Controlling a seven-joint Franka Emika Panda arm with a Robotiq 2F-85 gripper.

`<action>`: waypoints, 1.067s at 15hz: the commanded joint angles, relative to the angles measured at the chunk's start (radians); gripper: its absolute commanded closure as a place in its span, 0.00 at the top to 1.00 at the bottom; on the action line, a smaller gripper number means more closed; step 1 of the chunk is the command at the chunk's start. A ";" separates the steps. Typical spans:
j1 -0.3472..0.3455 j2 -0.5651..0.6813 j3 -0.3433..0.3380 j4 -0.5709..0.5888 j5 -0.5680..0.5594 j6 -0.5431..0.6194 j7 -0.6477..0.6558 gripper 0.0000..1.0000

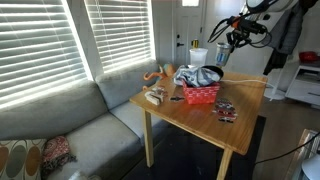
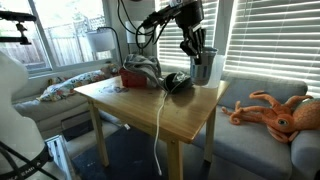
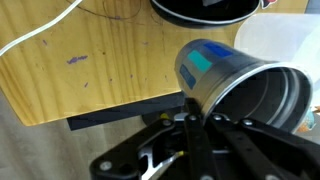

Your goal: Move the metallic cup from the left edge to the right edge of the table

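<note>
The metallic cup [image 3: 232, 82], shiny silver with a bluish label, fills the wrist view and leans over the edge of the wooden table [image 3: 80, 60]. My gripper [image 3: 200, 120] is shut on its rim, one finger inside and one outside. In both exterior views the gripper [image 1: 229, 44] [image 2: 197, 52] holds the cup [image 1: 222, 56] [image 2: 203, 69] at a far corner of the table [image 1: 190, 118] [image 2: 140, 105]. The cup's base hangs above the tabletop.
A red basket [image 1: 202, 95] with grey cloth stands mid-table. A white cup [image 1: 198, 57] stands next to the metallic cup. A black round object [image 2: 177, 82] and a white cable [image 2: 160, 112] lie nearby. An orange octopus toy [image 2: 275, 110] sits on the grey sofa [image 1: 70, 125].
</note>
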 commanded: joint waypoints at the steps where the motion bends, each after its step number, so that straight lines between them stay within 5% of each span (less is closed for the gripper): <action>1: -0.010 0.031 0.009 -0.006 -0.037 0.036 0.059 0.03; 14: 0.051 0.132 0.028 0.026 -0.132 0.070 0.177 0.06; 15: 0.055 0.133 0.030 0.028 -0.138 0.069 0.179 0.31; 16: 0.056 0.132 0.031 0.032 -0.145 0.064 0.186 0.32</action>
